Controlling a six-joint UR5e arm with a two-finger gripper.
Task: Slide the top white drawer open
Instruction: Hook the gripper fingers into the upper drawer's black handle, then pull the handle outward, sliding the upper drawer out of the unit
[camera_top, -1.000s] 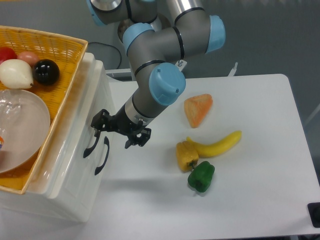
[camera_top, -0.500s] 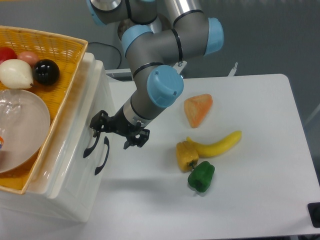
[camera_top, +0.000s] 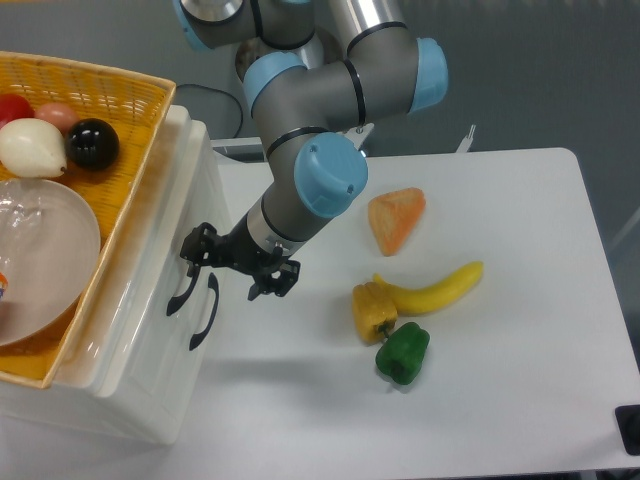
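**A:** ok so what we've got: the black two-finger gripper (camera_top: 238, 266) on the grey and light-blue arm sits right at the front of the glossy white plastic cabinet (camera_top: 150, 340), at the left of the white table (camera_top: 500, 400). The top white drawer (camera_top: 165, 255) is the upper of the two fronts, with its curved black handle (camera_top: 183, 290) just under the gripper's left finger. The lower white drawer's (camera_top: 195, 360) matching handle is beside it.

**B:** Jaws? We see them spread fairly wide, nothing between them. Can't tell whether one finger touches the handle.

**A:** Agreed. Any writing? We can't read any labels or brands anywhere.

**B:** Rest of it: woven yellow basket (camera_top: 125, 110) on top of the cabinet, then on the table an orange wedge (camera_top: 397, 219), yellow banana (camera_top: 435, 289), yellow pepper (camera_top: 372, 311), green pepper (camera_top: 403, 353).
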